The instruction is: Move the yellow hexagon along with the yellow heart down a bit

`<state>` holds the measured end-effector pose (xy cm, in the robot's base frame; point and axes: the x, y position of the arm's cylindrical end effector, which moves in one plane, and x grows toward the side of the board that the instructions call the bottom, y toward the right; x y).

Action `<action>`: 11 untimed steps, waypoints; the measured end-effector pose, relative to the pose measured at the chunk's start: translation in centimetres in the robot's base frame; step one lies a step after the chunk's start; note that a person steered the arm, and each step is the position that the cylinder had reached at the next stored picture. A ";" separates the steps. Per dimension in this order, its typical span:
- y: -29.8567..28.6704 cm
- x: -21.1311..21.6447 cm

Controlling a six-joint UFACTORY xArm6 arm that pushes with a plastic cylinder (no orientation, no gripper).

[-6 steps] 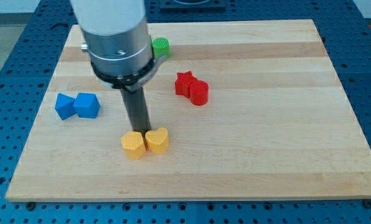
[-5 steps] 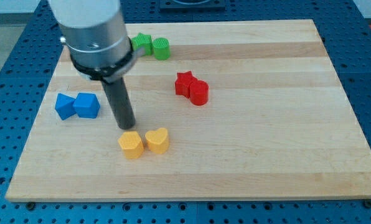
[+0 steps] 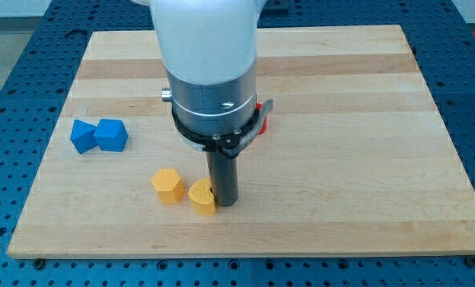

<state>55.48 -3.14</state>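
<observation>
Pale wooden board (image 3: pixel 365 159) on a blue pegboard bench fills the frame, with my tip (image 3: pixel 224 203) low in the middle, touching the right side of the yellow heart (image 3: pixel 202 196); the yellow hexagon (image 3: pixel 168 185) sits just left of the heart. No jaws exist on this rod. Two blue blocks (image 3: pixel 98 135) lie touching at the left, and the arm's body hides most of a red block (image 3: pixel 262 119), shape unclear.

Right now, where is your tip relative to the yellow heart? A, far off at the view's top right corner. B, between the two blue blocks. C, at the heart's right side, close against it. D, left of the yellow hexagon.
C: my tip sits at the right edge of the yellow heart, with the yellow hexagon further to the view's left.
</observation>
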 end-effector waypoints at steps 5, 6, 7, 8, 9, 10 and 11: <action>-14.5 -2.1; -10.2 -2.1; -7.8 -1.6; -7.8 0.9; -7.8 1.9; -7.8 -0.6; -7.8 -4.1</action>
<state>51.34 -10.89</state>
